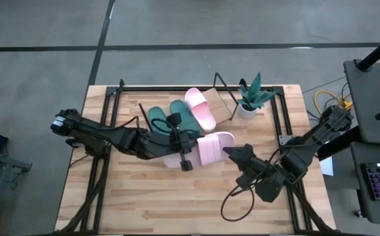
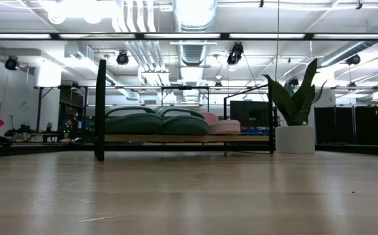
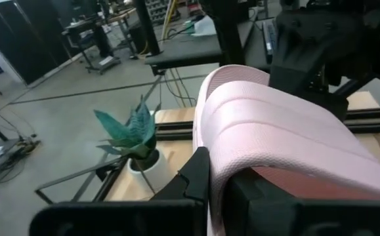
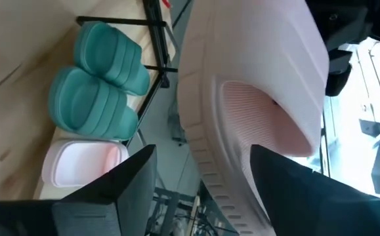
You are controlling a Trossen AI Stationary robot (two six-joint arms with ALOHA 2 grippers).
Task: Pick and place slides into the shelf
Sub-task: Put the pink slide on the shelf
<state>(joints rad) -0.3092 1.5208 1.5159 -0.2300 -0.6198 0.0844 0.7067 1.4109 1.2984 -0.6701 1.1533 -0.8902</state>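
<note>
A light pink slide (image 1: pixel 209 147) is in the air in front of the shelf (image 1: pixel 228 109), between both grippers. My left gripper (image 1: pixel 186 157) is shut on it. My right gripper (image 1: pixel 233 153) is open at its other end. In the right wrist view the open fingers (image 4: pixel 132 178) stand on either side of the slide's (image 4: pixel 242 98) side wall. Two dark green slides (image 1: pixel 167 118) and the other pink slide (image 1: pixel 200 108) lie sole-down on the slanted shelf board (image 2: pixel 175 138). Neither gripper shows in the low view. My left gripper (image 3: pixel 219 191) pinches the pink slide's side rim (image 3: pixel 217 157) just beside the wide strap (image 3: pixel 288 124). One finger (image 3: pixel 196 178) is outside the wall and the other is on the footbed side. The fingers lie along the slide. My right gripper: whether its fingers touch the slide, I cannot tell.
A potted plant (image 1: pixel 250 97) in a white pot stands at the shelf's right end, near the table's far right corner. The shelf's black wire frame (image 2: pixel 100 108) rises at its ends. A black cable (image 1: pixel 232 200) loops on the table near the right arm.
</note>
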